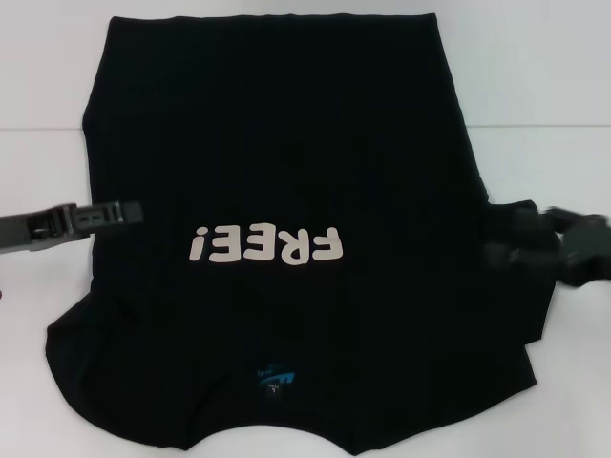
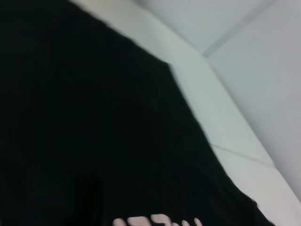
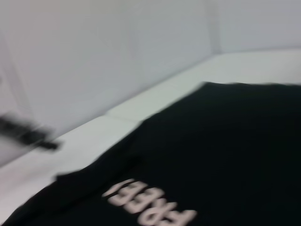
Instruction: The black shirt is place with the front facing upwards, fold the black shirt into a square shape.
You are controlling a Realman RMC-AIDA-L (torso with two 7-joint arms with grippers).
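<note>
The big black cloth shirt [image 1: 286,172] lay flat, words up, ready for folding. The left gripper [image 1: 119,214] and right gripper [image 1: 520,250] waited at its sides; the right one's fingers were open, but I could not tell the state of the left one's.

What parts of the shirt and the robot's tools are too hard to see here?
- Black shirt: the left wrist view's bottom edge cuts off its collar end.
- Right tool: blurred, dark against the shirt's side in the head view.
- Blue neck label: writing too small.
- Left tool: at the shirt's edge; fingertips unclear.
</note>
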